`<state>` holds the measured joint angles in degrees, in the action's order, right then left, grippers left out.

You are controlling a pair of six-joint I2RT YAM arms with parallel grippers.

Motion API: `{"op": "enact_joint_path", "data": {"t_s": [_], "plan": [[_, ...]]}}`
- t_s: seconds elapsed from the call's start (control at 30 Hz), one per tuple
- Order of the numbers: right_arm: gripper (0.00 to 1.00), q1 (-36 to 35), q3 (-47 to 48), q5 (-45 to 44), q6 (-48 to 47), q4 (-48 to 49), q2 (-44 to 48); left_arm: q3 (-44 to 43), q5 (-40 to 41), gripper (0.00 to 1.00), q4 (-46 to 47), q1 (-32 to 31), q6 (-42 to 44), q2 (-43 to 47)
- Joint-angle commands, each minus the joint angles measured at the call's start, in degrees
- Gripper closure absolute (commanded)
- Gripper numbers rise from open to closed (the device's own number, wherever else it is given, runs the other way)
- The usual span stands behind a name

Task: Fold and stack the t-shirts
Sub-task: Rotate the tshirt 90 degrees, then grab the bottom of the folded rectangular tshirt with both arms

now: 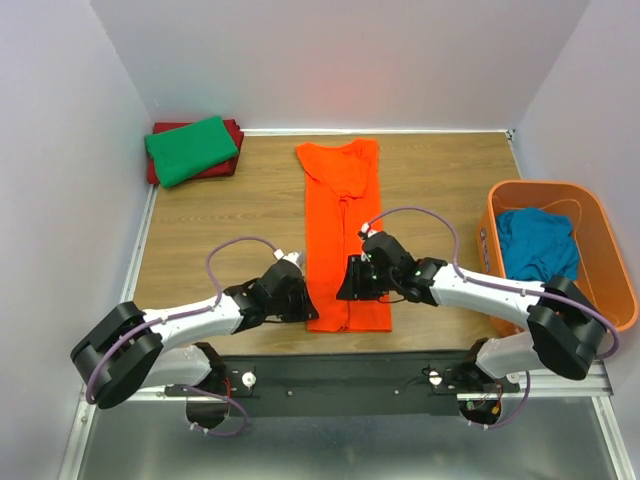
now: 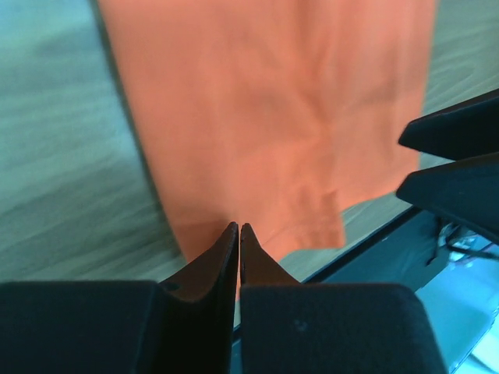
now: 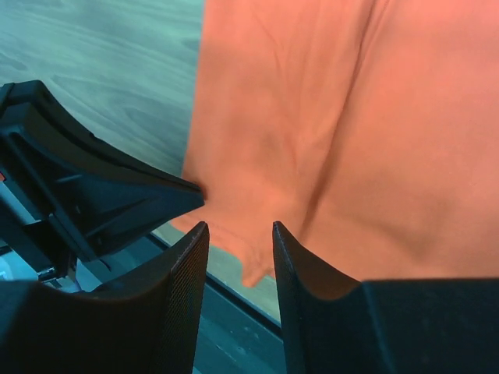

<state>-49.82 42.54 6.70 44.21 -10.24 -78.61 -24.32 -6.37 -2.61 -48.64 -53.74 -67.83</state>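
The orange t-shirt (image 1: 345, 215) lies on the wooden table as a long, narrow strip folded lengthwise, collar at the far end. My left gripper (image 1: 306, 303) sits at its near left corner. In the left wrist view this gripper (image 2: 238, 227) has its jaws pressed together just above the hem of the orange t-shirt (image 2: 273, 117), a sliver of orange showing between them. My right gripper (image 1: 347, 290) hovers over the near end from the right. Its jaws (image 3: 240, 227) stand partly apart just above the orange t-shirt (image 3: 351, 140) hem, holding nothing.
A folded green t-shirt (image 1: 192, 148) rests on a dark red one (image 1: 236, 131) at the far left corner. An orange plastic basket (image 1: 545, 186) at the right edge holds a teal t-shirt (image 1: 538, 245). White walls enclose three sides. The arms' mounting rail (image 1: 340, 375) runs along the near edge.
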Motion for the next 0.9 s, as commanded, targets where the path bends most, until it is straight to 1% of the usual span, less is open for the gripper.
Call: {"op": "enact_joint_path", "data": {"t_s": [0.0, 0.07, 0.17, 0.27, 0.37, 0.47, 0.53, 0.83, 0.87], "plan": [[0.55, -1.5, -2.2, 2.35, 2.02, 3.03, -1.55, 2.86, -2.33, 0.93, 0.86, -1.02, -2.5, -1.6], [0.57, -2.12, -3.34, 3.14, 2.38, 3.38, -2.16, 3.57, -2.16, 0.97, -0.28, -1.1, -3.3, -2.3], [0.57, -3.0, -4.4, 3.58, 2.81, 3.91, -1.9, 4.28, -0.84, 0.97, -2.92, -1.37, -4.36, -2.57], [0.6, -3.96, -5.45, 4.11, 2.82, 3.91, -1.55, 4.63, -0.57, 0.97, -3.63, -1.37, -4.89, -1.52], [0.71, -4.84, -7.03, 4.37, 3.52, 3.82, -1.29, 4.37, -0.4, 0.97, -4.15, -1.37, -4.98, -1.07], [0.75, -5.19, -9.23, 4.29, 4.31, 3.74, -0.5, 4.45, -0.31, 0.97, -4.42, -1.37, -5.06, -1.34], [0.79, -5.28, -10.54, 4.37, 4.4, 3.65, 0.03, 4.54, -0.4, 0.97, -4.51, -1.37, -5.15, -1.42], [0.8, -5.46, -11.96, 4.11, 4.75, 3.21, 0.21, 3.05, -0.31, 0.97, -5.65, -1.45, -4.28, 0.06], [0.8, -5.55, -11.7, 3.42, 4.92, 3.03, 1.34, 2.61, -0.05, 0.95, -6.08, -1.37, -3.75, 0.5]]}}
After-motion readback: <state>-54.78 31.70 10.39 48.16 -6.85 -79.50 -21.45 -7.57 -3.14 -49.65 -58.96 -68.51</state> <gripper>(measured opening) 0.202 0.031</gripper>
